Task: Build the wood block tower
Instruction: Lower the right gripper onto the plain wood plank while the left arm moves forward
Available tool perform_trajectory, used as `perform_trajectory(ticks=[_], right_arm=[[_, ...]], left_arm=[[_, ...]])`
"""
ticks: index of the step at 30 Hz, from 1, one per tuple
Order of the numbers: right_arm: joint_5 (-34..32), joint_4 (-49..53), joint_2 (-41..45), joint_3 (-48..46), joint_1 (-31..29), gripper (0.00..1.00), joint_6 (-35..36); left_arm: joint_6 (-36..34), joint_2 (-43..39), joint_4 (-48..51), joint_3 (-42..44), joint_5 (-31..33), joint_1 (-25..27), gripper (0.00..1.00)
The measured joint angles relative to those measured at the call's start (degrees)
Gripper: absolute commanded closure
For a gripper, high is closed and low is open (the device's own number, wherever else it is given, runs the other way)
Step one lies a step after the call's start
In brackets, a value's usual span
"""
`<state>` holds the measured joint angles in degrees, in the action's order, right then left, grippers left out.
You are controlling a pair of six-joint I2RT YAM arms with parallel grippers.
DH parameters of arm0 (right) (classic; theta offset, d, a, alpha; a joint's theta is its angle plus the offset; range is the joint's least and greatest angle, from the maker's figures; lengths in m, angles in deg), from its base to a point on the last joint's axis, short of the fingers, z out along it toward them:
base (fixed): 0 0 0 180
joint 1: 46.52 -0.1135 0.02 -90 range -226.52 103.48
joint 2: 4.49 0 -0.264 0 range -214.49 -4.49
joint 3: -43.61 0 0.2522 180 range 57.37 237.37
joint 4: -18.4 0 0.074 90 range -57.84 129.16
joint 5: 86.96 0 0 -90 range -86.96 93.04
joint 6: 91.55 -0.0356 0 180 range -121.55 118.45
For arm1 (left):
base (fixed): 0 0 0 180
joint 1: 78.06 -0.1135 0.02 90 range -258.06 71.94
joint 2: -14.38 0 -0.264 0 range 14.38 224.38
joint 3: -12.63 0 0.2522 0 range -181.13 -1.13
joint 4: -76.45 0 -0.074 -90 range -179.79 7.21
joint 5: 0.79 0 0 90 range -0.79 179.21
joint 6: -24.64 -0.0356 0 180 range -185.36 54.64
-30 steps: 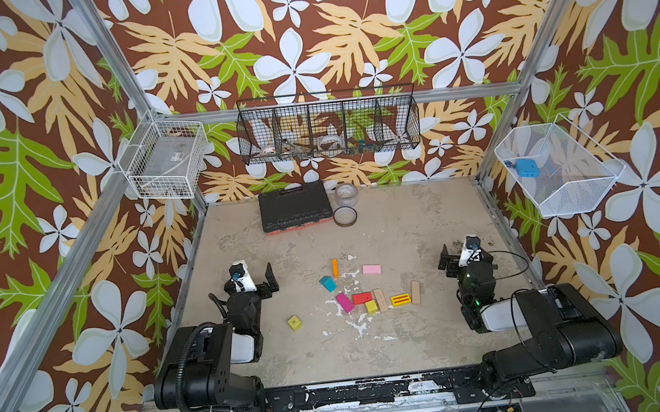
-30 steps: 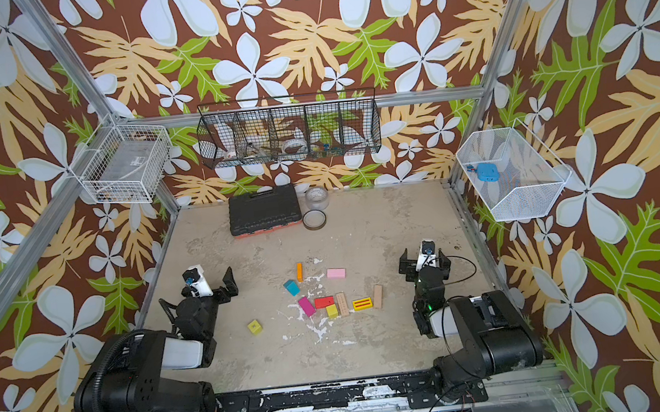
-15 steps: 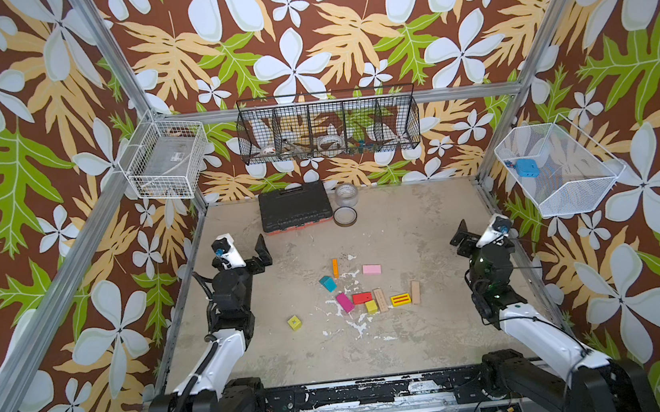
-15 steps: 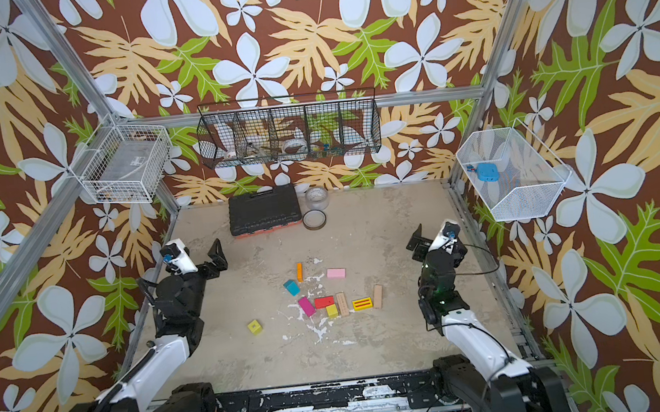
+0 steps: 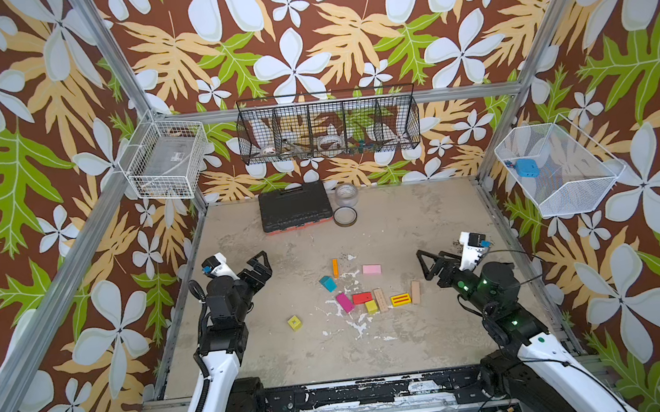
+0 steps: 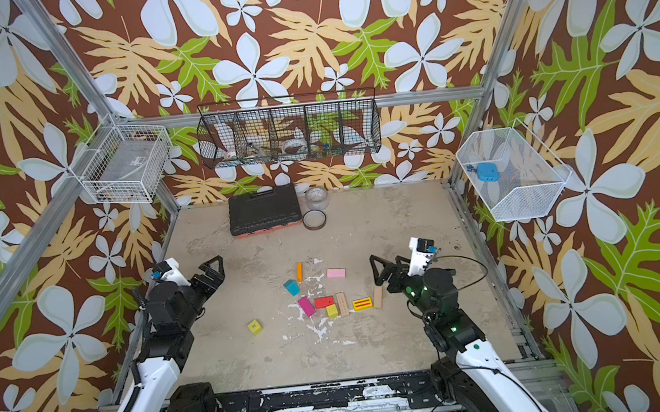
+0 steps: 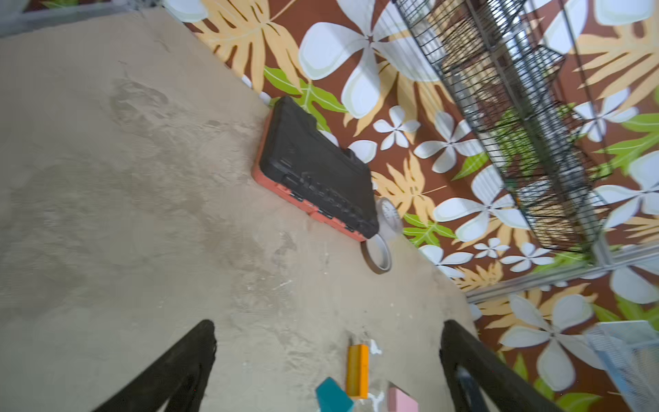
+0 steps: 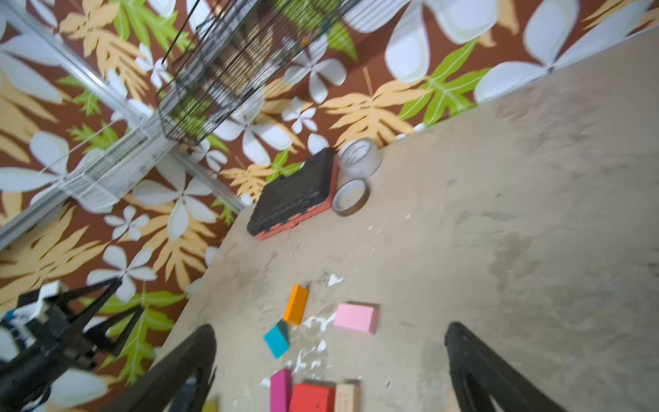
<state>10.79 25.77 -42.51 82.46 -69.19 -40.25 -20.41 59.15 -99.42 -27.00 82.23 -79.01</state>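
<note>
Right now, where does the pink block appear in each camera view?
Top view: pink block at mid-table, right of the orange block.
Top view: same spot, orange block on its left.
Left wrist: only a corner, cut by the picture edge.
Right wrist: whole.
Shared landmark: the orange block, beside it in every view.

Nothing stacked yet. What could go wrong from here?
1. The magenta block, red block, yellow cube and tan plank lie close together; open jaws lowering on one may shove neighbours.
2. White flakes litter the table there; a base may sit uneven.
3. Left gripper and right gripper both face this cluster and might collide.
</note>
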Motion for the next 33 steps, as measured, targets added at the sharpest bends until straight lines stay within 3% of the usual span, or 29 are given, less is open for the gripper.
perform_trajectory(ticks=[2,5,11,15,18,23,28,33], right_arm=[[-2.0,3.4,-2.8,3.4,-5.5,0.05,0.0],[-6.3,8.8,-9.2,7.7,-12.5,0.08,0.0],[-16.4,19.1,-21.8,14.3,-19.0,0.14,0.3],[-23.6,23.2,-25.2,14.2,-19.3,0.15,0.2],[-26.5,23.9,-27.2,13.7,-19.4,0.15,0.1],[-28.0,22.1,-29.2,9.1,-17.9,0.2,-0.4],[-26.4,19.3,-29.5,5.0,-13.0,0.27,-1.1],[-25.3,17.1,-31.1,4.7,-11.8,0.35,-0.5]], left_arm=[[2.2,1.3,-0.1,-1.6,-1.1,0.0,0.1],[4.2,4.7,-1.8,-2.6,-4.8,0.8,0.11],[3.3,6.4,-6.2,5.8,-4.8,9.9,0.07],[0.5,10.5,-9.2,3.8,-2.1,18.1,0.07],[-1.7,14.3,-11.3,0.9,-1.7,21.4,0.09],[-2.7,17.7,-11.3,-1.5,-1.0,22.1,0.09],[-3.3,17.1,-11.1,-1.7,-0.7,22.2,0.09],[-3.6,16.3,-11.1,-1.7,-0.2,22.4,0.09]])
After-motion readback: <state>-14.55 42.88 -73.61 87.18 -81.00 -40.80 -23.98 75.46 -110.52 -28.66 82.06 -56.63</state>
